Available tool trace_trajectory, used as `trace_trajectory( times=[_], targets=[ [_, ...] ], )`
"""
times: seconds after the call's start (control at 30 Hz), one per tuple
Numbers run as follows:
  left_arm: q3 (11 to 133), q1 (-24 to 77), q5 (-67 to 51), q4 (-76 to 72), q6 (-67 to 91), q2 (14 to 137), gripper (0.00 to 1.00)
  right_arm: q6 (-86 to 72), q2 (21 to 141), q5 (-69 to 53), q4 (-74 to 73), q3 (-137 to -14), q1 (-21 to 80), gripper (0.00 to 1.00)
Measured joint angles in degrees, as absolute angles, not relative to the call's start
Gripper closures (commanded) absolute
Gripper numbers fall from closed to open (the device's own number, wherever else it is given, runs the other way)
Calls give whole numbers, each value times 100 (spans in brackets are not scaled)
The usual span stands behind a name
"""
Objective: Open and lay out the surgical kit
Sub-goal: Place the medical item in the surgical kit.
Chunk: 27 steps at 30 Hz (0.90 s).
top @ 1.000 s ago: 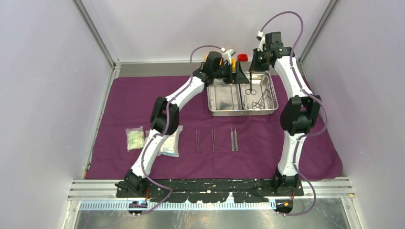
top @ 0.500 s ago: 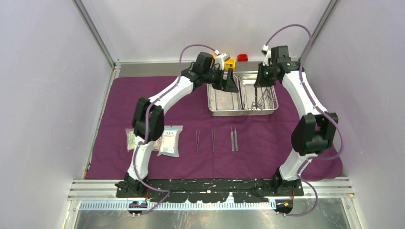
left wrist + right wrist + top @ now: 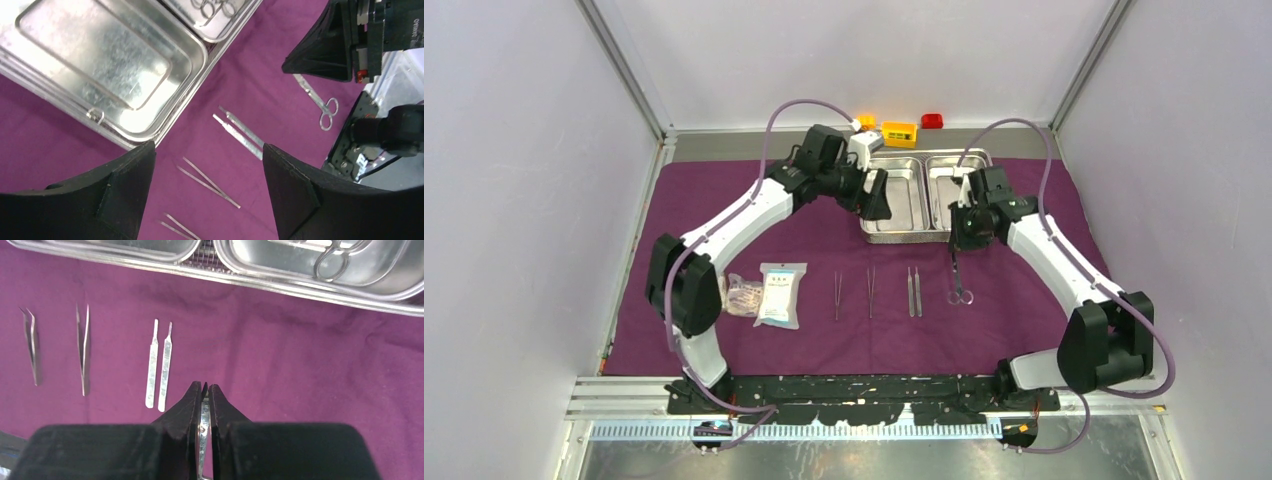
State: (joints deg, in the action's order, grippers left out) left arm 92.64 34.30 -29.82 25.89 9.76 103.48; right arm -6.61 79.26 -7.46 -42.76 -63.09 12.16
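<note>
The dark-purple cloth (image 3: 724, 210) covers the table. The steel tray (image 3: 894, 232) stands on its far part, with clamps and scissors (image 3: 335, 260) in the right compartment. My right gripper (image 3: 954, 248) is shut on a pair of scissors (image 3: 960, 292), just right of two flat steel handles (image 3: 913, 292); the rings point toward me, low over the cloth. The blade shows between the fingers in the right wrist view (image 3: 204, 440). My left gripper (image 3: 876, 196) is open and empty at the tray's left compartment (image 3: 115, 75). Two tweezers (image 3: 837, 296) (image 3: 871, 292) lie left of the handles. A clear packet and a white one lie at the left.
Yellow (image 3: 899, 133), red (image 3: 932, 120) and orange (image 3: 865, 121) toy bricks sit behind the tray, off the cloth. Grey walls close in both sides and the back. The left arm's elbow (image 3: 686, 285) hangs beside the packets.
My right gripper has carried the scissors out of the tray's right compartment toward me, down beside the flat handles. My left gripper has drawn back and left from the tray's far edge.
</note>
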Motion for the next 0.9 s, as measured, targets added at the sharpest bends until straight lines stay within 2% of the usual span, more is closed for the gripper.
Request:
trace_trajectory(
  times=[0.27, 0.9],
  targets=[
    [8619, 3430, -2598, 2663, 679, 9730, 18, -819, 7800, -515, -3933, -5756, 1328, 100],
    [8589, 3415, -2550, 2646, 705, 9594, 18, -943, 8554, -336, -3170, -5269, 1328, 100]
  ],
)
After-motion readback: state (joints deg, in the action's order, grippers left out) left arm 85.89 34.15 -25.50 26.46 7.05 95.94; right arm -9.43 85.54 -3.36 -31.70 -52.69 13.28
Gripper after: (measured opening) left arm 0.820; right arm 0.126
